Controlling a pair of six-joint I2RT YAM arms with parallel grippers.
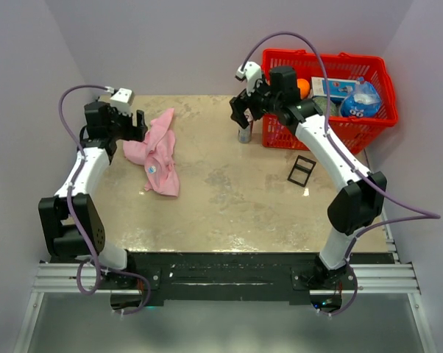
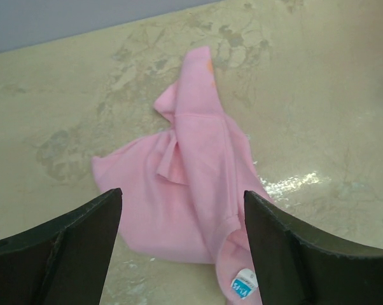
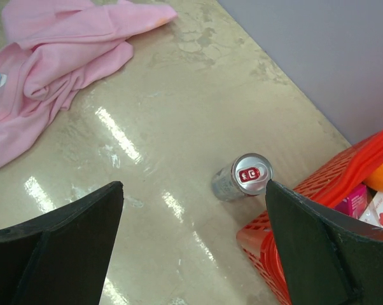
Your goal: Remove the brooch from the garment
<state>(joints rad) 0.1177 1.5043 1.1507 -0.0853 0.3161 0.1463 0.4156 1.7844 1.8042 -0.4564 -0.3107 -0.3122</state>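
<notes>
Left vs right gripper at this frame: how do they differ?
Left gripper hangs by the far end of the pink garment; right gripper hangs above the soda can beside the red basket.
Between the left fingers the wrist view shows cloth; between the right fingers, tabletop and the can.
Shared: both open, holding nothing.
</notes>
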